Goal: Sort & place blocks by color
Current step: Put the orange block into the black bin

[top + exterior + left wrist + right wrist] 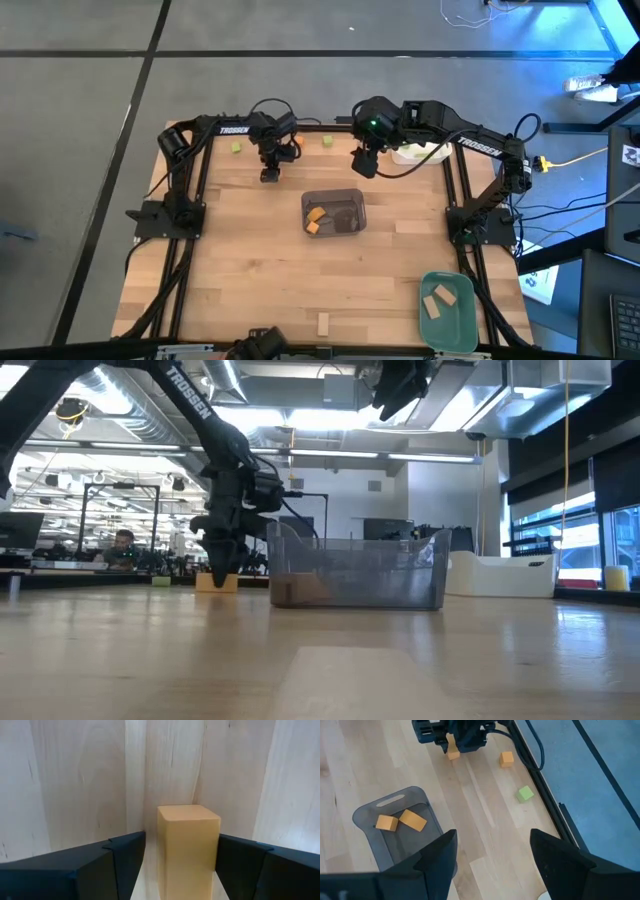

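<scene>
- Seen from the high view, the left gripper (270, 174) is down at the table (250, 260) near its far edge, over an orange block that it hides. The right gripper (364, 163) hangs near the far edge too, beyond the grey tray (356, 203), which holds two orange blocks (316, 220). Two light green blocks (237, 147) and (327, 141) lie at the far edge, either side of the left gripper. A green tray (466, 322) at the near right corner holds two tan blocks (437, 299), and a tan bar (323, 323) lies on the table near the front edge, its long axis running front to back.
- At table height, the low view shows the left gripper (219, 565) reaching down onto the orange block (217, 582), left of the grey tray (430, 575). The right gripper (400, 385) hangs high above the tray.
- Looking past the left wrist, the orange block (188, 847) stands between the two spread fingers (115, 865), its long axis running straight away from the camera; whether the pads touch it, I cannot tell.
- Looking past the right wrist, the fingers (555, 855) are apart and hold nothing. Beyond them are the grey tray (367, 812) with its two orange blocks (400, 821), the left gripper (451, 742) on its block, one orange cube (507, 758) and a light green cube (524, 794).
</scene>
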`<state>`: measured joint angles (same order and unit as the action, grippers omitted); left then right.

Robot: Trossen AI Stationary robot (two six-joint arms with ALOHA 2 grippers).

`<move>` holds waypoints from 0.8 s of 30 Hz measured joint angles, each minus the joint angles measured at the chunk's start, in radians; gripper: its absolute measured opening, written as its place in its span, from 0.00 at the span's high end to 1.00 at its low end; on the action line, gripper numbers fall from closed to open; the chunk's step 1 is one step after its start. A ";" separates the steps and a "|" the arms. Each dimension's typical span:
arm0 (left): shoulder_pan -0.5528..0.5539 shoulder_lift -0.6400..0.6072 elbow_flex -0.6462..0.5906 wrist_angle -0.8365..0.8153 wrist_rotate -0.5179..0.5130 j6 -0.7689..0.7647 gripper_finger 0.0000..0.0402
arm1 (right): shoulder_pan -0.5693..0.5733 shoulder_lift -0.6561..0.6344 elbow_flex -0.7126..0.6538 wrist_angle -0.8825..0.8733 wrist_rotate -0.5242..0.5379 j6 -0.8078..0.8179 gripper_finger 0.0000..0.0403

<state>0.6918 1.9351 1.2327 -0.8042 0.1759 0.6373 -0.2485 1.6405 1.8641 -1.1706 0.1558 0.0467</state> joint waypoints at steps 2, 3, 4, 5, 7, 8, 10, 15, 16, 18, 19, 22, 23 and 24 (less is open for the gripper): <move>0.000 0.001 0.000 0.003 0.001 0.002 0.47 | 0.000 0.000 0.000 0.000 0.000 0.000 0.38; -0.001 0.002 0.000 0.005 -0.004 0.000 0.47 | 0.000 0.000 0.000 0.000 0.000 0.001 0.38; -0.003 0.002 0.000 0.007 -0.009 -0.004 0.47 | 0.000 0.000 0.000 0.000 0.000 0.001 0.38; -0.005 0.002 0.000 0.008 -0.021 -0.008 0.48 | 0.000 0.000 0.000 0.000 0.000 0.000 0.38; -0.007 0.002 0.000 0.012 -0.047 -0.037 0.51 | 0.000 0.000 0.000 0.000 0.000 0.000 0.38; -0.008 0.002 0.000 0.013 -0.058 -0.055 0.53 | 0.000 0.000 0.000 0.000 0.000 0.001 0.38; -0.013 0.003 0.000 0.012 -0.091 -0.083 0.60 | 0.000 0.000 0.000 0.000 0.000 0.000 0.38; -0.026 -0.006 0.000 0.017 -0.098 -0.078 0.72 | 0.000 0.000 0.000 0.000 0.000 0.000 0.38; -0.026 -0.009 -0.002 0.019 -0.089 -0.078 0.72 | 0.000 0.000 0.000 0.000 0.000 0.000 0.38; -0.031 -0.023 -0.006 0.018 -0.074 -0.078 0.72 | 0.000 0.000 0.000 0.000 0.000 0.001 0.38; -0.031 -0.031 -0.007 0.014 -0.070 -0.078 0.72 | 0.000 0.000 0.000 0.000 0.000 0.001 0.38; -0.034 -0.083 -0.006 0.004 -0.047 -0.078 0.72 | 0.000 0.000 0.000 0.000 0.000 0.000 0.38; -0.035 -0.104 -0.006 0.000 -0.035 -0.078 0.72 | 0.000 0.000 0.000 0.000 0.000 0.001 0.38; -0.039 -0.123 -0.006 -0.002 -0.025 -0.081 0.72 | 0.000 0.000 0.000 0.000 0.000 0.000 0.38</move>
<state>0.6528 1.8124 1.2270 -0.8059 0.1507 0.5560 -0.2483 1.6405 1.8641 -1.1702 0.1558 0.0471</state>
